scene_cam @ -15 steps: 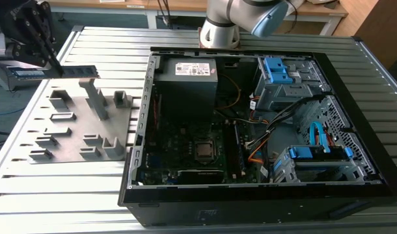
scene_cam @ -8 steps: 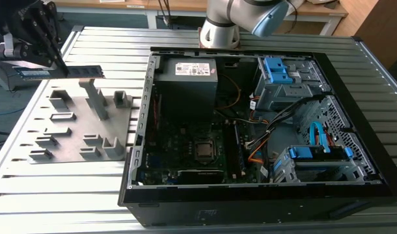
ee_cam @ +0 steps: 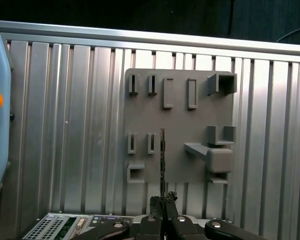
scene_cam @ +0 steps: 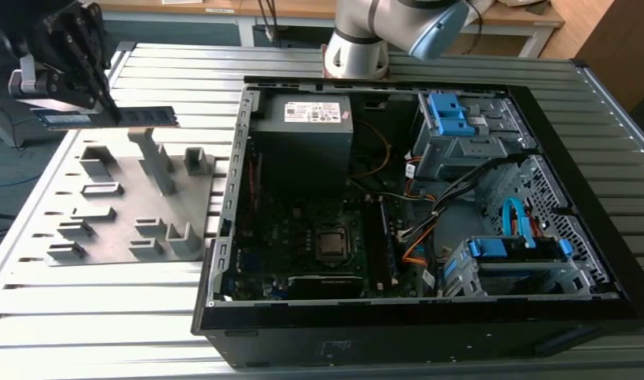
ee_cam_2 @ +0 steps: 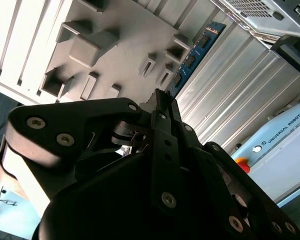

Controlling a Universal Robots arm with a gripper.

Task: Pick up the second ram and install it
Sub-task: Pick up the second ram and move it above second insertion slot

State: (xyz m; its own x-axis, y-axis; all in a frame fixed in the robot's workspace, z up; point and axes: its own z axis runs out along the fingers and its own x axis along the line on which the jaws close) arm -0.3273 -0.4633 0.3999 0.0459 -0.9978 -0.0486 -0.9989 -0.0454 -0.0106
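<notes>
In the exterior view, the second ram (scene_cam: 116, 118) is a blue-green strip held level in the air above the far end of the grey fixture plate (scene_cam: 111, 245). My gripper (scene_cam: 104, 107) is shut on it from above, at the exterior view's upper left. The second wrist view shows the ram's (ee_cam_2: 199, 46) blue face and black chips reaching out past the fingertips of the gripper (ee_cam_2: 162, 98). It appears edge-on in the first wrist view, where the ram (ee_cam: 162, 157) rises from the gripper (ee_cam: 163, 201) over the plate (ee_cam: 177, 120).
An open computer case (scene_cam: 229, 237) lies to the exterior view's right of the plate, with motherboard (scene_cam: 301, 229), power supply (scene_cam: 306, 119) and blue drive cages (scene_cam: 448, 115) inside. The arm's base (scene_cam: 356, 47) stands behind it. A pale blue pendant (ee_cam_2: 277, 145) lies on the slatted table (scene_cam: 100, 317).
</notes>
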